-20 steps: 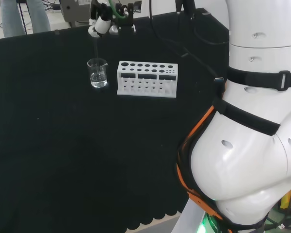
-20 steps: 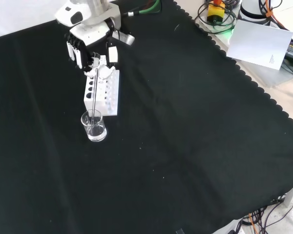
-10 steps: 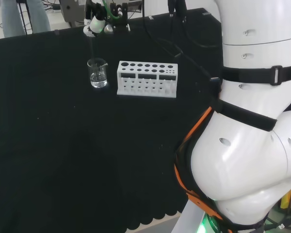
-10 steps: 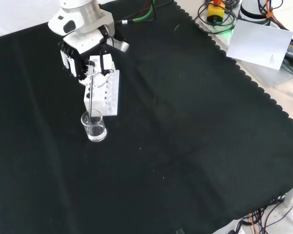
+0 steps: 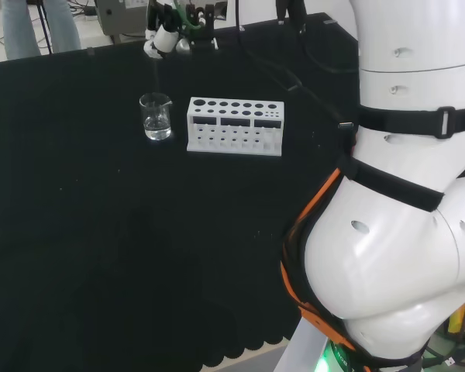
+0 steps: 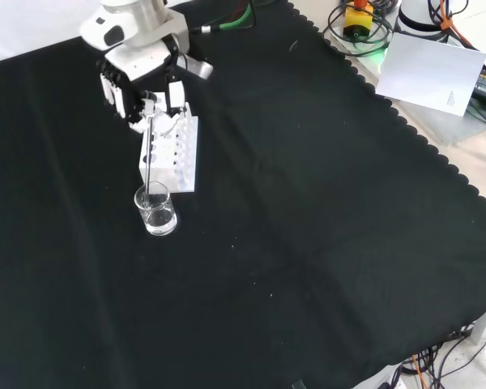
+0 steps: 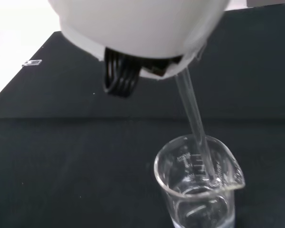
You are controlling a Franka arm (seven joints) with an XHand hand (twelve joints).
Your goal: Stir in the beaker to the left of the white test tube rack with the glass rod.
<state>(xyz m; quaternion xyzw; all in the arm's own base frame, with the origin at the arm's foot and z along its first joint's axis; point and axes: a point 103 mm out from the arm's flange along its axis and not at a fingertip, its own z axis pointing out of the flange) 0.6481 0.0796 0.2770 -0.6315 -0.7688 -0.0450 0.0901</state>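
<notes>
In the head view, the beaker [image 5: 156, 116] stands just left of the white test tube rack [image 5: 235, 125] on the black cloth [image 5: 101, 232], with a little clear liquid at its bottom. The hand [image 5: 164, 37] hangs above and beyond it, and the glass rod [image 5: 155, 77] drops from it as a faint line toward the beaker's mouth.

In the front view, the hand [image 6: 142, 85] is above the far end of the rack [image 6: 172, 151], its fingers curled about the rod's upper end. The rod [image 6: 149, 154] runs down into the beaker [image 6: 156, 210], which stands at the rack's near end.

In the wrist view, the rod [image 7: 194, 124] leaves the hand [image 7: 133, 33] and enters the beaker [image 7: 198, 183], resting by the spouted rim, its tip reaching the liquid. Judging from this, the rod is already in place; the stirring itself looks under way or about to start, and withdrawing the rod remains.
</notes>
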